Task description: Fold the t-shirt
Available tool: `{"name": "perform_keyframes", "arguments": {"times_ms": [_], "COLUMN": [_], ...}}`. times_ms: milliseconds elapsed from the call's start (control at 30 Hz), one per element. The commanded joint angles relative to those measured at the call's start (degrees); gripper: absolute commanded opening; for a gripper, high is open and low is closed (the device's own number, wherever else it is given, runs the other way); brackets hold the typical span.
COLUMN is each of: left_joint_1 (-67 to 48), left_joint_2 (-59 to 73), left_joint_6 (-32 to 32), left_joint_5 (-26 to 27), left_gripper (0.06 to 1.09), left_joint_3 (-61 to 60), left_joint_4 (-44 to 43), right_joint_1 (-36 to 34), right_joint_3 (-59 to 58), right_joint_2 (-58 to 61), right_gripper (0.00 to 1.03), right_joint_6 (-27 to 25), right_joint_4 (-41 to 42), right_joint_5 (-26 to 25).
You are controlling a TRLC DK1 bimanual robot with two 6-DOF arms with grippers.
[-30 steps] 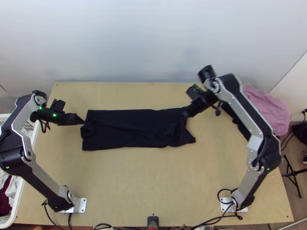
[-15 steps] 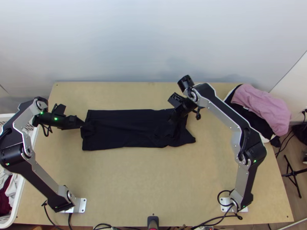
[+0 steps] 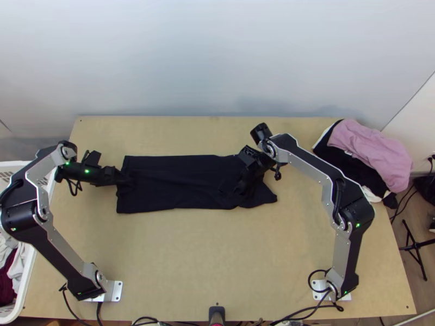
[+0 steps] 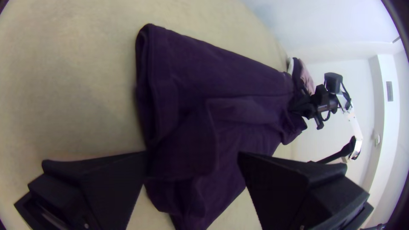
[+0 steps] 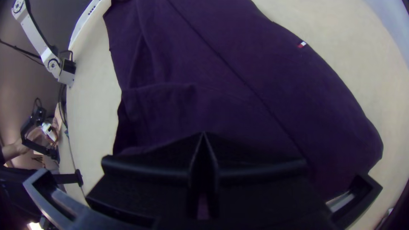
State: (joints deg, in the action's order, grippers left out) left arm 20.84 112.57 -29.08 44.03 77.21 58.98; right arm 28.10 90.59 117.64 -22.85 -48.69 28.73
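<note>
The t-shirt (image 3: 179,182) lies before the parted left jaws, under the closed right jaws.

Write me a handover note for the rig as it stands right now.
Left tool: open, at the left end of the black t-shirt.
Right tool: fingertips together over the shirt's right part; can't tell if they pinch cloth.
Shirt: long strip across the table, smaller folds at both ends.
Done: looks folded lengthwise.
Left: probably fold the strip crosswise, then flatten.
Nearby: pink cloth piled at the table's far right corner.
</note>
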Motion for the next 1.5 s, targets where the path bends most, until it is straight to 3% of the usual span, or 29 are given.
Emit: {"name": "perform_keyframes", "arguments": {"times_ms": [0, 300, 367, 467, 500, 567, 667, 1167, 1467], "left_joint_1": [-1.9, -5.5, -6.6, -8.1, -8.4, -8.4, -7.7, -7.4, -21.7], "left_joint_2": [1.4, 4.0, 4.1, 4.5, 5.0, 6.2, 6.7, -2.5, -5.0], "left_joint_6": [1.8, 4.9, 6.2, 8.1, 8.3, 8.7, 11.2, 17.9, 24.9], "left_joint_5": [0.3, 0.3, 0.2, 0.2, 0.2, 0.2, 0.6, 7.1, 7.0], "left_gripper": [1.04, 1.03, 0.99, 0.78, 0.66, 0.29, 0.11, 0.09, 0.09], "left_joint_3": [-1.2, -0.8, 0.2, 1.5, 1.6, 1.5, 1.5, 7.9, 18.4], "left_joint_4": [-3.6, -7.9, -7.9, -7.9, -7.9, -8.5, -8.5, -3.5, -0.8], "right_joint_1": [-0.1, -0.2, -0.2, -0.2, -0.2, -0.2, -0.6, -0.8, -0.5], "right_joint_3": [-3.0, -3.8, -3.8, -3.8, -3.8, -3.8, -3.6, -1.7, -1.3], "right_joint_2": [0.5, 0.9, 1.1, 1.3, 1.4, 1.6, 2.1, 3.6, 2.4], "right_gripper": [0.03, 0.03, 0.03, 0.03, 0.03, 0.03, 0.03, 0.03, 0.03], "right_joint_6": [-0.1, -0.1, -0.1, 0.0, 0.1, 0.3, 0.4, 0.8, 0.9], "right_joint_4": [2.7, 3.3, 3.4, 3.8, 3.9, 4.3, 4.3, 4.6, 3.1], "right_joint_5": [-0.1, -0.2, -0.1, -0.2, -0.3, -0.5, -0.7, -0.8, -0.7]}}
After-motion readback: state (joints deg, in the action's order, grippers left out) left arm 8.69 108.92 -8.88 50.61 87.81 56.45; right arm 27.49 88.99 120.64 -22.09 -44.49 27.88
